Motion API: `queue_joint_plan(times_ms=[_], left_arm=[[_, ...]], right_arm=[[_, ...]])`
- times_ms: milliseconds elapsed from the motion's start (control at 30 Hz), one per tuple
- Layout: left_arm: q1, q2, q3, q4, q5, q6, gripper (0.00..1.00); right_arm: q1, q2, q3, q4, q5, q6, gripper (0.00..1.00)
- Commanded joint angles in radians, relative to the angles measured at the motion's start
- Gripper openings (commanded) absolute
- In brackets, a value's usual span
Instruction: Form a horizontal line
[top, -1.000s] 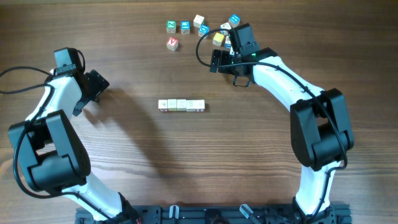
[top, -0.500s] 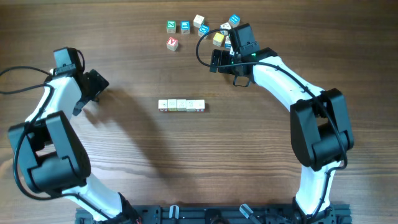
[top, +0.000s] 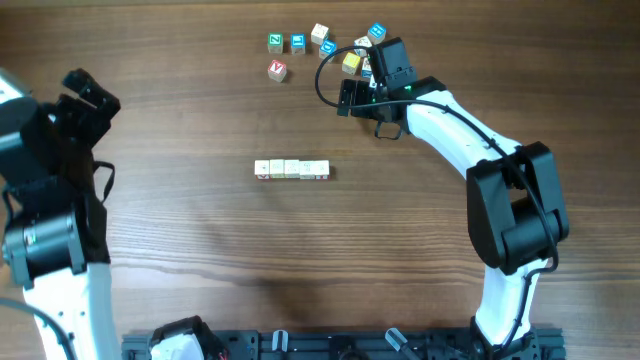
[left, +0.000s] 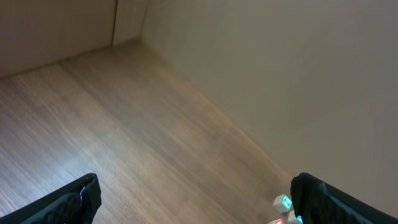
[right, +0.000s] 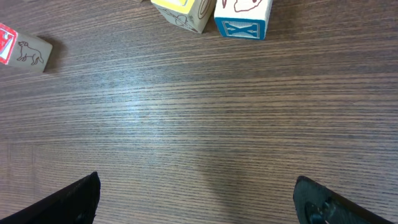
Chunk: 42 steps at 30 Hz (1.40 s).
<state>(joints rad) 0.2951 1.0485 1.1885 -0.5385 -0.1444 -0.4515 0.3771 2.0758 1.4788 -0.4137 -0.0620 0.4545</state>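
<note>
The horizontal line (top: 291, 169) sits mid-table; left gripper (left: 194, 190) and right gripper (right: 196, 190) both gape.
Its cream cubes lie edge to edge, running left to right. The right gripper hovers at the far side, just right of centre, beside the coloured cubes (top: 327, 47) and well apart from the row. The left gripper hangs high at the left.
</note>
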Motion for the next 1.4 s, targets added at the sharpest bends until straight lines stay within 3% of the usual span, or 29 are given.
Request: queue_joint_plan(times_ms=[0,233,333,433,600,867,1233,1367], left_arm=[[0.004,-0.029,0.000,-0.009,0.002,-0.006,1.00],[0.003,-0.140,-0.255,0.097,0.002,-0.006,1.00],[0.003,-0.258,-0.452,0.240,0.001,-0.006,1.00],[0.003,-0.381,-0.627,0.511,0.001,-0.006,1.00],[-0.056,-0.643,-0.850,0.678,0.001,-0.006,1.00],[-0.290,-0.933,-1.060,0.689,0.001,-0.006,1.00],[-0.257,-1.046,-1.183,0.620,0.001,-0.006,1.00],[-0.257,-1.046,-1.183,0.478,0.002,-0.005,1.00]], right_arm=[[0.003,0.019,-0.002,0.003,0.014,0.000,1.00],[0.003,0.019,-0.002,0.003,0.014,0.000,1.00],[0.003,0.019,-0.002,0.003,0.014,0.000,1.00],[0.003,0.019,-0.002,0.003,0.014,0.000,1.00],[0.003,0.019,-0.002,0.003,0.014,0.000,1.00],[0.003,0.019,-0.002,0.003,0.014,0.000,1.00],[0.003,0.019,-0.002,0.003,0.014,0.000,1.00],[0.003,0.019,-0.002,0.003,0.014,0.000,1.00]])
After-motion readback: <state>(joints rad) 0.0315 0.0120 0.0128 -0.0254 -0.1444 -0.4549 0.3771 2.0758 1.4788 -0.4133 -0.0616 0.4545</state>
